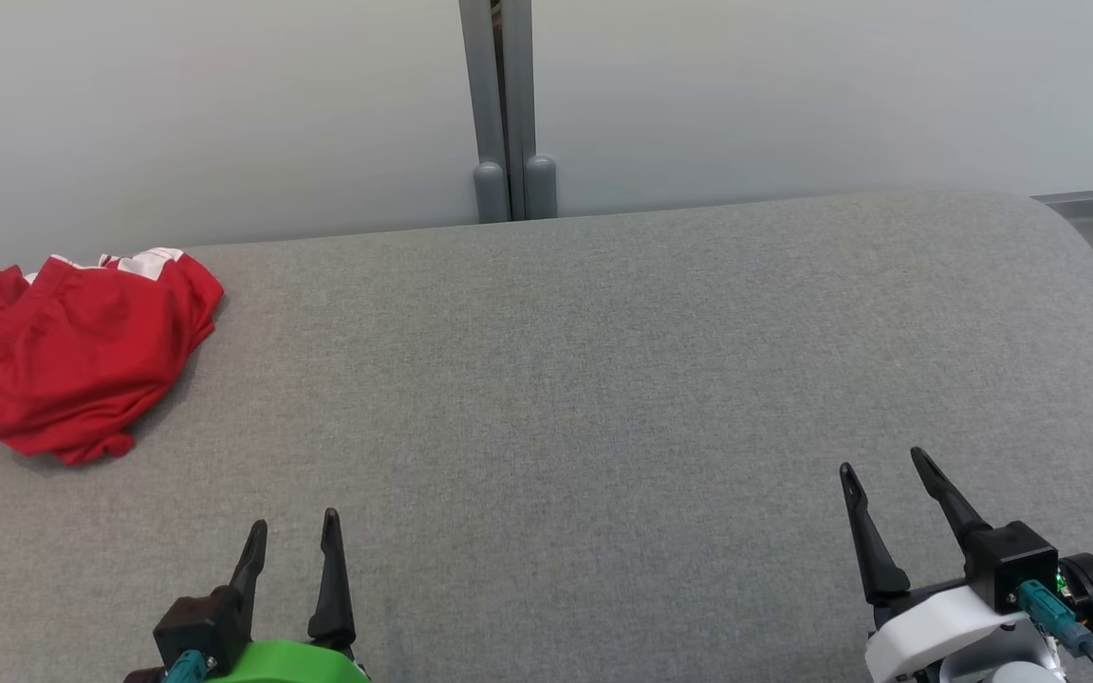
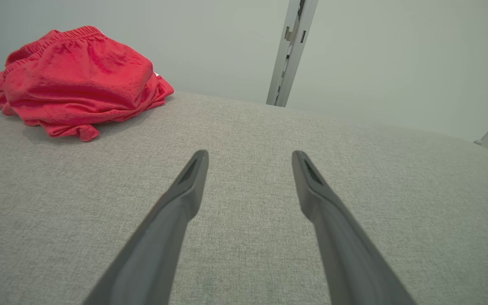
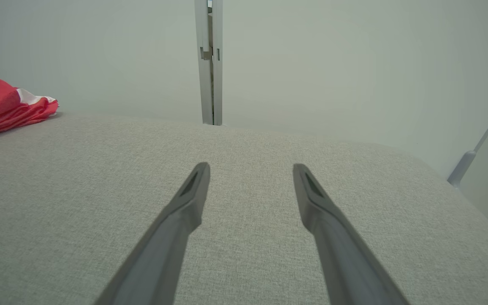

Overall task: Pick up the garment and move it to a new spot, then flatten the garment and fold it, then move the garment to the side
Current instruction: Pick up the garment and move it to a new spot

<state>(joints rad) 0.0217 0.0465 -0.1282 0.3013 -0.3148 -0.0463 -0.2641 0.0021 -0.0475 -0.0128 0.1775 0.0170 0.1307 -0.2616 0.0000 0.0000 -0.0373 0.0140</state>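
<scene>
A crumpled red garment (image 1: 82,356) with white trim lies at the far left of the grey tabletop (image 1: 556,379), close to the pale wall (image 1: 224,114). The left pincer (image 1: 294,522) and right pincer (image 1: 882,458) hover at the near side, both spread wide and empty, well apart from it.

This looks like a robot lab or test booth. Plain pale panels (image 1: 205,114) close off the back, joined by a grey metal post (image 1: 494,95) with rounded caps (image 1: 540,185) at its foot. In front of them lies a wide counter (image 1: 603,379) covered in grey cloth, its far right corner rounded. A slanted grey strut (image 3: 477,144) leans beyond the counter's right end. The right pincer (image 1: 882,462) has an exposed teal plug (image 1: 1045,607) and cable on its mount, as on a research rig.
</scene>
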